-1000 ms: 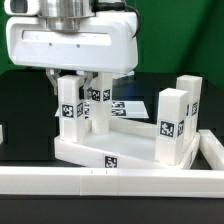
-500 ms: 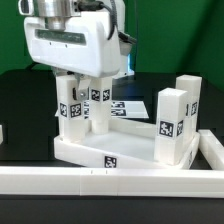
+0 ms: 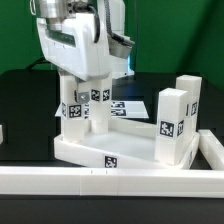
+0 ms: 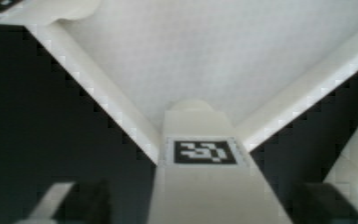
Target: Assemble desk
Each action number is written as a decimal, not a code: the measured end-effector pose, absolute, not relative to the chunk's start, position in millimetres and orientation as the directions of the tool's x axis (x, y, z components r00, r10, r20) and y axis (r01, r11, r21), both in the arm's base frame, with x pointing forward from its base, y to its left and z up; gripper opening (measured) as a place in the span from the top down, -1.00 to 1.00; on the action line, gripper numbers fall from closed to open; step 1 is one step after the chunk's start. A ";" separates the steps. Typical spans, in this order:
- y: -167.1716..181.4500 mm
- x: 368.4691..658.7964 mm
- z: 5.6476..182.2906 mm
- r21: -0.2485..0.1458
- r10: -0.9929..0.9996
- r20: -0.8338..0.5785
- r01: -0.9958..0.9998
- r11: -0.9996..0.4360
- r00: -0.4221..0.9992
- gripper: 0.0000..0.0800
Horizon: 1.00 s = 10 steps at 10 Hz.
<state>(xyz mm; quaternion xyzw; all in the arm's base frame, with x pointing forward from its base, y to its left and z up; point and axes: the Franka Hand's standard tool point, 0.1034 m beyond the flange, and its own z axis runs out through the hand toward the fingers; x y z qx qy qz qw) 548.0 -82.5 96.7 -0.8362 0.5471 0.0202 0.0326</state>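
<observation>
The tool (image 3: 82, 92) hangs over a leg (image 3: 71, 106) at the exterior view's left, fingers either side. The desk slab (image 3: 100, 150) carries four upright legs on the black bench (image 3: 20, 110).

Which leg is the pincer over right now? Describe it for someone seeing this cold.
Find the desk slab lying flat on the dark table. Four white legs stand in it; this leg is nearest the exterior view's left, directly under the pincer, while the others stand clear of the arm.
</observation>
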 end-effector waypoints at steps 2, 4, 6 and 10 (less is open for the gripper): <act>-81.6 547.9 96.9 -0.035 -0.842 -0.062 -0.844 -0.535 0.536 -0.58; -80.4 548.1 97.1 -0.042 -0.739 -0.054 -0.741 -0.670 0.671 -0.61; -81.5 548.7 98.2 -0.056 -0.549 -0.040 -0.550 -0.833 0.835 -0.62; -87.1 550.5 98.1 -0.043 -0.127 -0.022 -0.128 -0.991 0.992 -0.62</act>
